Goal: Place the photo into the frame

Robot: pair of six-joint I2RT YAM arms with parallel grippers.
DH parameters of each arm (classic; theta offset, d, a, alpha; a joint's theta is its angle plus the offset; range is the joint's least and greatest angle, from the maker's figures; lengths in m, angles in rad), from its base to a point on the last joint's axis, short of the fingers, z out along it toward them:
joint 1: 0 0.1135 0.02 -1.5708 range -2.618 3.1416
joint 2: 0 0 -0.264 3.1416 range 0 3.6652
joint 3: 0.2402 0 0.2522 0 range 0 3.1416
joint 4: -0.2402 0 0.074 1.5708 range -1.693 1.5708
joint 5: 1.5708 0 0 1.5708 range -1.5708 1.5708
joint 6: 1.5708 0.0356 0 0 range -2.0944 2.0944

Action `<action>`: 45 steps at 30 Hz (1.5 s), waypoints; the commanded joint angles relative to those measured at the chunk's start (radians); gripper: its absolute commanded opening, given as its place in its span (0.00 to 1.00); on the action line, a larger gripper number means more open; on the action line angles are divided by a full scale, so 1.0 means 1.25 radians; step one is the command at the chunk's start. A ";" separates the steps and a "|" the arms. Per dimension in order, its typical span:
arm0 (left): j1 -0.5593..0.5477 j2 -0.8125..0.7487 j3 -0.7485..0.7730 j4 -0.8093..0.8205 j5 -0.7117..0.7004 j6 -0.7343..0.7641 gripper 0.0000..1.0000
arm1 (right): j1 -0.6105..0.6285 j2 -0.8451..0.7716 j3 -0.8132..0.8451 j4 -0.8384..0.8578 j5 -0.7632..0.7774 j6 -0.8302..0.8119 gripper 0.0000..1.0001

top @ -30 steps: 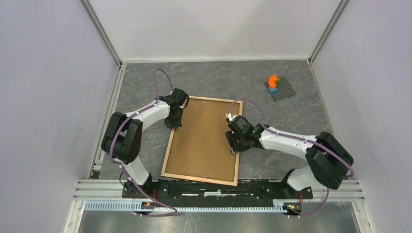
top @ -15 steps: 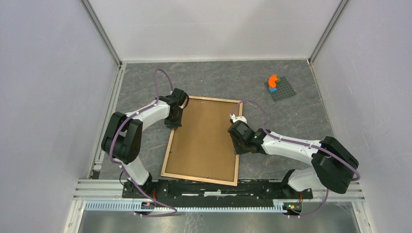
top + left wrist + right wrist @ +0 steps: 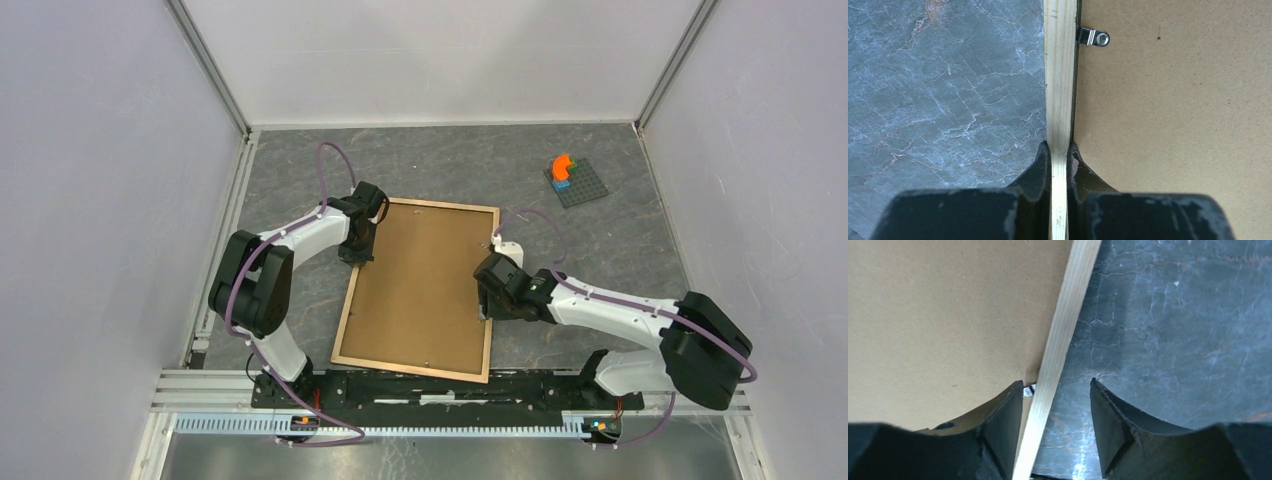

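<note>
While the left fingers (image 3: 1042, 167) pinch the thin wood rim of the frame (image 3: 1060, 75), the right fingers (image 3: 1005, 415) stand spread, one on each side of the other long rim. The frame lies flat on the grey surface (image 3: 948, 100), brown board (image 3: 1173, 125) up.

We are looking down into a booth whose pale walls (image 3: 440, 50) are closing off the top, left and right of the picture. Metal corner posts (image 3: 210, 70) are slanting in from both upper corners. A grey marbled tabletop (image 3: 440, 160), veined white, is filling the middle and catching soft, even light. A slotted aluminium rail (image 3: 450, 425) is stretching across the bottom edge.
</note>
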 commanded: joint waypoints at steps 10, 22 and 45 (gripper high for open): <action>0.005 0.001 0.007 0.023 0.026 -0.061 0.02 | 0.003 0.048 0.020 -0.046 -0.025 0.299 0.60; 0.007 -0.007 0.005 0.024 0.042 -0.063 0.02 | 0.003 0.000 -0.048 -0.040 -0.004 0.350 0.27; 0.010 0.003 0.006 0.022 0.040 -0.054 0.02 | -0.246 0.137 0.255 0.089 -0.024 -0.411 0.98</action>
